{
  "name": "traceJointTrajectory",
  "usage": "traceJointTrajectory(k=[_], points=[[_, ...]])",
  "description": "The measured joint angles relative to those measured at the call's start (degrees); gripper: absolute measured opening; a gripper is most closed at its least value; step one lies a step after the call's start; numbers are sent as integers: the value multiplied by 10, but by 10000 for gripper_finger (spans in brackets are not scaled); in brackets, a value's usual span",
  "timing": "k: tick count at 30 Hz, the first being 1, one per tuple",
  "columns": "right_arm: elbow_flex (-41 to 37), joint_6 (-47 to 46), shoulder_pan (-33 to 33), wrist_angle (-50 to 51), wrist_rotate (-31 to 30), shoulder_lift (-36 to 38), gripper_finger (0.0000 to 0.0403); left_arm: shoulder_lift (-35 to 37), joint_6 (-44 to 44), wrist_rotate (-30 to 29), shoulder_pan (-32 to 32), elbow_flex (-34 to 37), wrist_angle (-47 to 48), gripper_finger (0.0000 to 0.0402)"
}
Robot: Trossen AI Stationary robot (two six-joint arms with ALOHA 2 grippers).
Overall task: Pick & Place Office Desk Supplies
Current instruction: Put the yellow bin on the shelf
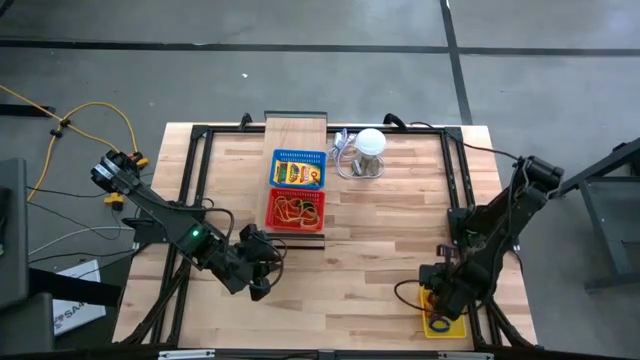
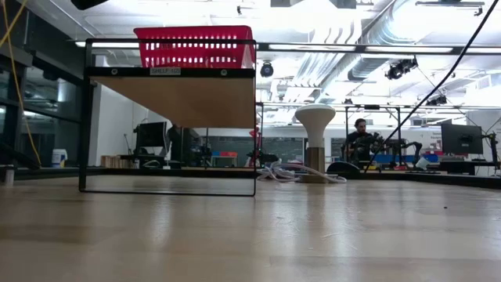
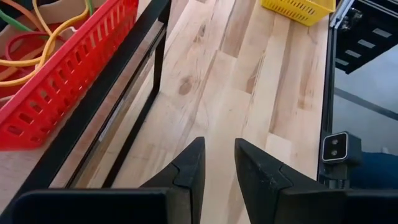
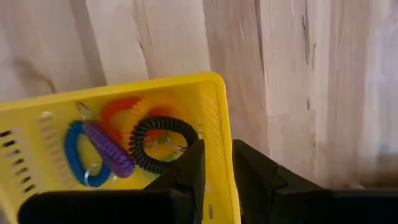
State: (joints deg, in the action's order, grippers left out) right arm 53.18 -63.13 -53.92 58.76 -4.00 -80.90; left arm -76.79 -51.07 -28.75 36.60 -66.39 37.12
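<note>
A yellow basket (image 1: pixel 445 328) sits at the table's near right and holds coiled loops: blue (image 4: pixel 74 155), purple (image 4: pixel 109 149), orange (image 4: pixel 121 109) and black (image 4: pixel 161 143). My right gripper (image 4: pixel 217 163) points down over the basket's side wall (image 4: pixel 219 124). Its fingers stand a narrow gap apart with nothing between them. My left gripper (image 3: pixel 217 158) hovers over bare table near the shelf's near left corner (image 1: pixel 258 288), also narrowly open and empty. On the shelf board, a red basket (image 1: pixel 295 210) holds rubber bands (image 3: pixel 31 37). A blue basket (image 1: pixel 298 168) holds yellow printed packs.
The black shelf frame (image 2: pixel 168 125) carries a pale wooden board (image 1: pixel 296 128) under both baskets. A white ball-like object (image 1: pixel 371 142) with a grey cable sits at the far middle. Black rails run along the table's edges (image 1: pixel 452 190). A person sits in the room beyond (image 2: pixel 360 141).
</note>
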Motion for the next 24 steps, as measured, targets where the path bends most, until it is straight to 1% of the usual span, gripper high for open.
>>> traceJointTrajectory(k=[7, 11, 15, 24], points=[[-74, -16, 8, -70, 16, 80, 68, 0, 0, 0, -5, 0, 0, 84], [-101, -22, 8, -93, 27, 109, 68, 0, 0, 0, -12, 0, 0, 84], [-107, -18, 8, -106, 28, 118, 63, 0, 0, 0, -19, 0, 0, 84], [-107, -12, 8, -101, 16, 118, 48, 0, 7, 0, -29, 0, 1, 84]])
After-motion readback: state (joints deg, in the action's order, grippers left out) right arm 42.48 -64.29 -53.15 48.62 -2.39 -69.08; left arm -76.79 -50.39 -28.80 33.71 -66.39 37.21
